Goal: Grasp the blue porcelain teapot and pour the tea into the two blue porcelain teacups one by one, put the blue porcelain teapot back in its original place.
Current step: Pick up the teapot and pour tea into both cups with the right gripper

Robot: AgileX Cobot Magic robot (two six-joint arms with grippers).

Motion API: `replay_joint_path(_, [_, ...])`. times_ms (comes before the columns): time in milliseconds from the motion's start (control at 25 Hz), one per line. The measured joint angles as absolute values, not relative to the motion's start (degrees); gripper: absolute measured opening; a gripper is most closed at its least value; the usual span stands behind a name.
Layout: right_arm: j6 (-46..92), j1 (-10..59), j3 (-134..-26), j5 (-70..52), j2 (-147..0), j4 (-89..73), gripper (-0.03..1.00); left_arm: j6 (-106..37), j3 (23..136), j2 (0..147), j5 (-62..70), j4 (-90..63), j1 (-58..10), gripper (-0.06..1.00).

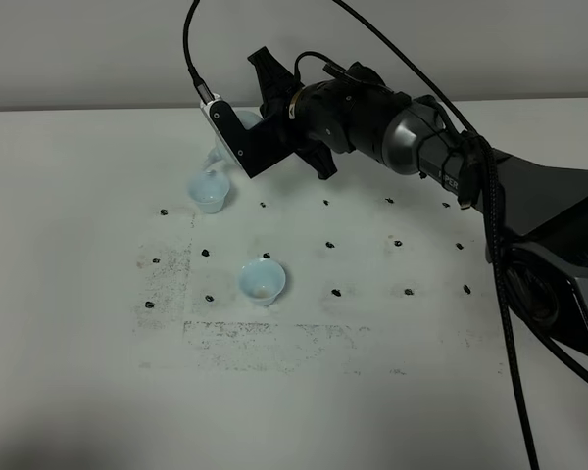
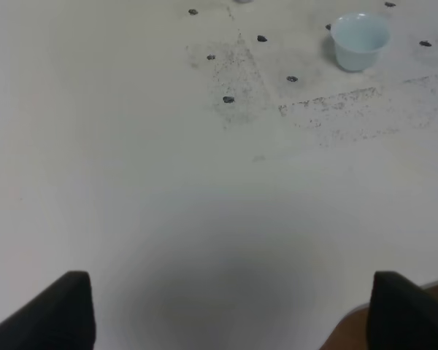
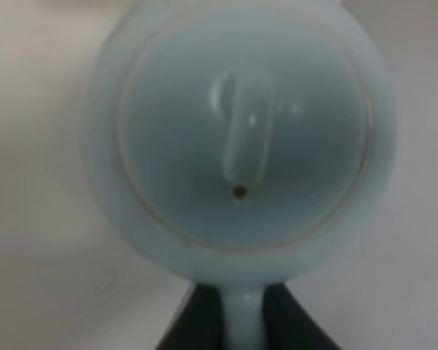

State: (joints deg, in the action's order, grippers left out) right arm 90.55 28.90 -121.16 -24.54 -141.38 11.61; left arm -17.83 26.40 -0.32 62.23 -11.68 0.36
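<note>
Clamping the blue porcelain teapot [image 3: 241, 146] by its handle, the right gripper [image 3: 244, 321] holds it tilted, spout above the far teacup [image 1: 209, 193]; near teacup [image 1: 263, 281] stands apart; left gripper [image 2: 233, 313] released above the white table [image 2: 131, 182].

The only writing is small white lettering [image 1: 452, 182] on a dark band of the right arm [image 1: 412, 137]. It seems to read "PER", though it is partly hidden and too small to be sure of.

White desk [image 1: 78, 372] carries a near cup [image 1: 263, 281] and a far cup [image 1: 209, 192], both pale blue, upright and standing apart. Small black marks [image 1: 331, 244] lie in rows across the surface. Grey speckled scuffing [image 1: 245, 333] runs in lines just beside the near cup.
</note>
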Motion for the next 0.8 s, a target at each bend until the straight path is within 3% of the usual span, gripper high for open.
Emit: replay_joint_path(800, [90.6, 29.2, -121.2, -23.2, -141.4, 18.8, 0.04, -17.8, 26.4, -0.3, 62.2, -11.7, 0.4, 0.72])
